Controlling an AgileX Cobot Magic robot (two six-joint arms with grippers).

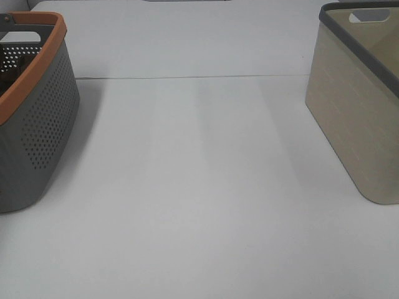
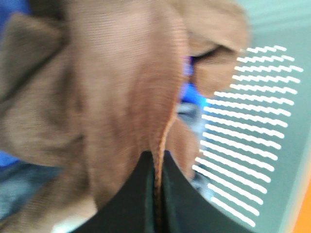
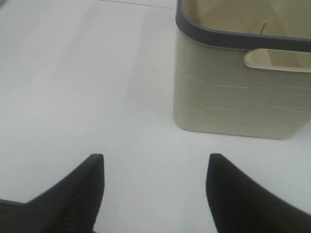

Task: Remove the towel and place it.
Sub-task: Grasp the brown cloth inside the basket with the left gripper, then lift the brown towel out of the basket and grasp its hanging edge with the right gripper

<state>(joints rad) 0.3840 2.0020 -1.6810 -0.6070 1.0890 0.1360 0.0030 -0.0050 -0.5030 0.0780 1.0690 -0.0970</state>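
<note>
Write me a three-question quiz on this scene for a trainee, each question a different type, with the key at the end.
1. True or false: the left hand is shut on a fold of the brown towel.
2. What colour is the rim of the perforated grey basket? A blue, B orange, C white.
3. Fill the gap: the right hand, empty over the table near the beige basket, is ____.
Key: 1 true; 2 B; 3 open.
</note>
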